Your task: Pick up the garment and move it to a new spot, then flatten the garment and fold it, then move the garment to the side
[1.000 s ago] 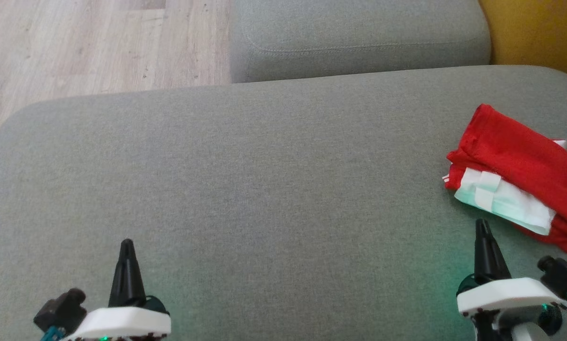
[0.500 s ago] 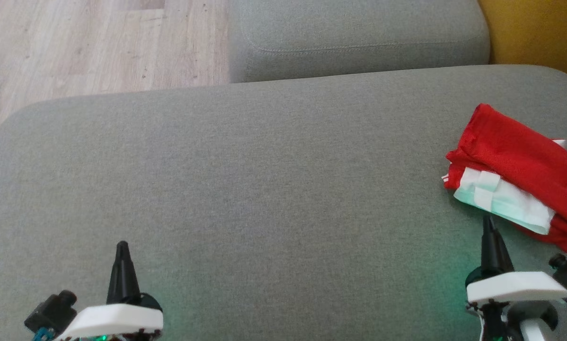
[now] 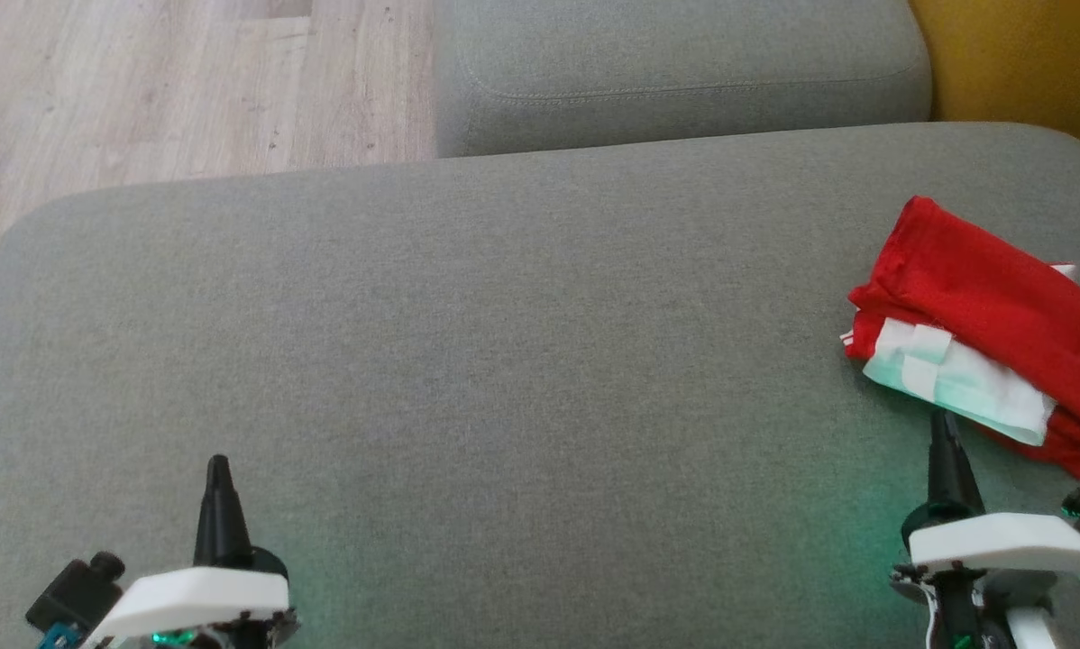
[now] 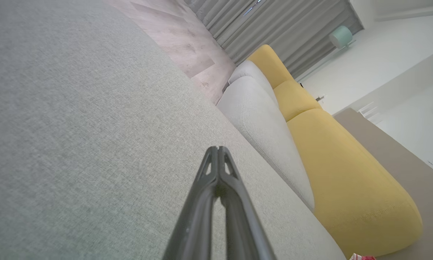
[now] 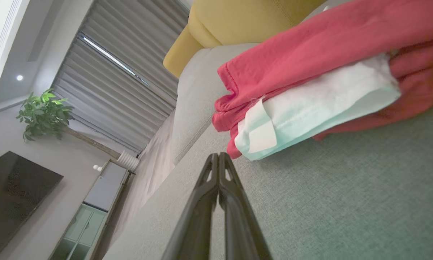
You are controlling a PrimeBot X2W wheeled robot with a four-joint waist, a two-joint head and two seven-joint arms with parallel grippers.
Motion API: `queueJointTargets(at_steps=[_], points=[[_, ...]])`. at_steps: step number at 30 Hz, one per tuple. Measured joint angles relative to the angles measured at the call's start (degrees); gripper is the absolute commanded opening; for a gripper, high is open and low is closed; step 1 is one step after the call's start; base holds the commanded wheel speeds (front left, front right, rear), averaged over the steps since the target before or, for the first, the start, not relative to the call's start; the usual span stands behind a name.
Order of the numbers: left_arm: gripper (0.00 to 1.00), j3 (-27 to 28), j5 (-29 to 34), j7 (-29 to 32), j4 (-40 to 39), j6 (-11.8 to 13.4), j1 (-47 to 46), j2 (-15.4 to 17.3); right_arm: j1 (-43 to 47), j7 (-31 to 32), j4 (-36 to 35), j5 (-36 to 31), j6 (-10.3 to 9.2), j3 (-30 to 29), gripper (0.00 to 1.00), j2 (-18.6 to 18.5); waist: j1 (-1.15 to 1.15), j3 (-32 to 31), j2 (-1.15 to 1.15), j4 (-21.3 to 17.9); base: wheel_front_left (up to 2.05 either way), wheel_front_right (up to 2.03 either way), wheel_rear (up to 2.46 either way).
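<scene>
The garment (image 3: 991,306) is red with a white panel, folded into a compact bundle at the right edge of the grey cushion (image 3: 504,342). The right wrist view shows the garment (image 5: 310,61) close ahead, just beyond the fingertips. My right gripper (image 3: 939,416) is shut and empty, its tip a short way in front of the white panel and apart from it. My left gripper (image 3: 218,462) is shut and empty too, low at the near left over bare cushion. In the left wrist view the left gripper (image 4: 218,148) has its fingers pressed together.
A second grey cushion (image 3: 684,72) lies behind the big one. Yellow upholstery (image 3: 1027,63) stands at the far right. Wooden floor (image 3: 143,81) shows beyond the cushion's far-left edge. A TV and a plant (image 5: 44,113) stand across the room.
Both grippers have barely moved. The right one has shifted slightly right. The garment has not moved.
</scene>
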Motion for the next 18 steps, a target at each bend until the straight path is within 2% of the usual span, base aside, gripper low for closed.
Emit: queueJointTargets(at_steps=[18], points=[[0.00,1.7,-9.6,2.7,0.0,-0.1,-1.1,0.0,-0.1,2.6,-0.5,10.4,0.00,-1.4,0.00,0.0,0.00,0.0,0.00,-0.1,0.00,0.00,0.00]])
